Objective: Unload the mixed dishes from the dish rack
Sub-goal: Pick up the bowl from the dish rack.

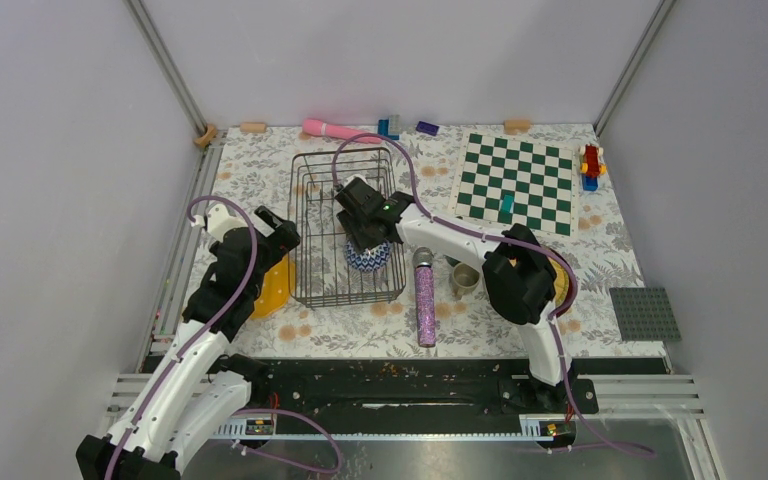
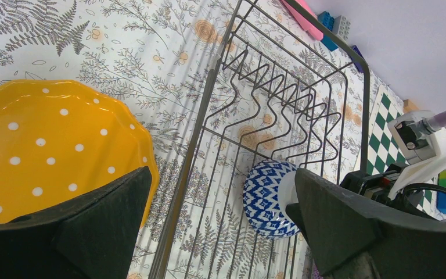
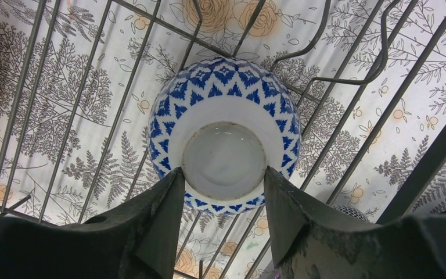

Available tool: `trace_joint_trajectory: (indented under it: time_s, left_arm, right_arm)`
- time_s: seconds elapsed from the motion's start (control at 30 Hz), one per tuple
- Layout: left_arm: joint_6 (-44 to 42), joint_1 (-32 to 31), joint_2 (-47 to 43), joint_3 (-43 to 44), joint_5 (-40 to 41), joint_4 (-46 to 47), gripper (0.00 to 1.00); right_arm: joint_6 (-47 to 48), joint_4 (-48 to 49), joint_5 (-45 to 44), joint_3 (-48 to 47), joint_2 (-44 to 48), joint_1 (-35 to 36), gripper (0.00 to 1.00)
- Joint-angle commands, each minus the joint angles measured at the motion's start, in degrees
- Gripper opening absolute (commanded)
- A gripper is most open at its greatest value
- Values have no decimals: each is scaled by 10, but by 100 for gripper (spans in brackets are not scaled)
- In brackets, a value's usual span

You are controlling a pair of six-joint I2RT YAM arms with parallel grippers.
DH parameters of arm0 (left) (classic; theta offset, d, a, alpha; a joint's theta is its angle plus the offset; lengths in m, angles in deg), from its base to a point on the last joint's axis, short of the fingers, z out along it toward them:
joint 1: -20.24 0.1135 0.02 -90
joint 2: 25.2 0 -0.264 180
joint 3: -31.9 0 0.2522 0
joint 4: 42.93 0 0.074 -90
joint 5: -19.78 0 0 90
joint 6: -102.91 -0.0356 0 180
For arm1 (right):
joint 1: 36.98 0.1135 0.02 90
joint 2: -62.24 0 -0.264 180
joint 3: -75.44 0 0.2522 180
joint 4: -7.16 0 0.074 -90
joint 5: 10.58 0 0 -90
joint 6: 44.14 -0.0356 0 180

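One wire dish rack [image 1: 320,200] sits mid-frame, with one blue-patterned bowl [image 1: 368,260] inside it. To its left there's one yellow dotted plate [image 1: 275,288]; to its right, one small cup [image 1: 465,278] and one glittery purple cylinder [image 1: 425,300]. One chessboard [image 1: 518,180] is upper right, one grey studded plate [image 1: 644,313] lower right, and one pink stick [image 1: 328,128] along the top. Two arms work over the bench — left arm [image 1: 210,300], right arm [image 1: 460,240].

left arm [image 1: 175,385]: white links, black joint housings | right arm [image 1: 440,238]: same white and black, green light [image 1: 388,208] at its 12 o'clock end | cables [image 1: 370,136]: purple, one looping along each arm | left gripper [image 2: 222,174], right gripper [image 3: 223,174]: matt black wedge-shaped fingers | bases [image 1: 550,385] at 6 o'clock: black, possibly small orange tags
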Motion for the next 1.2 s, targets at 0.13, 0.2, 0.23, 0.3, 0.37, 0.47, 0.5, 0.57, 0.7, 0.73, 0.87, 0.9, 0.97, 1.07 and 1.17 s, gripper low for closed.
trace_joint_trajectory:
  time_s: [0.13,0.2,0.23,0.3,0.37,0.47,0.5,0.57,0.7,0.73,0.87,0.9,0.97,1.07,1.17]
  left_arm:
    - [2,2,-4,1,3,18,99]
    - [2,2,-5,1,2,19,99]
    - [2,2,-4,1,1,19,99]
    - [1,2,-4,2,-2,19,99]
    - [-1,2,-4,1,-7,21,99]
    - [-3,2,-3,3,-13,22,99]
    - [-2,2,-3,3,-13,22,99]
    - [-2,2,-4,3,-13,22,99]
    - [-4,2,-7,3,-26,27,99]
    - [-5,2,-6,3,-31,29,99]
    - [-12,3,-2,6,-60,37,99]
    - [-15,2,0,7,-72,40,99]
    - [-19,2,3,8,-100,53,99]
    - [-22,2,11,10,-142,70,99]
    - [-22,2,21,13,-180,81,99]
  right_arm:
    - [1,56,-5,41,72,4,6]
    - [1,68,-2,53,87,4,5]
    - [0,75,1,59,94,4,4]
    - [-3,89,11,72,109,4,3]
    - [-6,103,23,84,123,4,2]
    - [-13,119,32,99,142,4,1]
    - [-15,124,35,103,148,4,1]
    - [-19,135,41,113,158,5,1]
    - [-27,155,48,132,181,4,0]
    - [-29,162,49,138,187,4,0]
    - [-36,178,56,149,197,4,0]
    - [-38,186,57,155,202,4,0]
    - [-41,208,59,172,215,4,0]
    - [-45,229,59,190,237,4,0]
    - [-53,269,67,224,270,3,0]
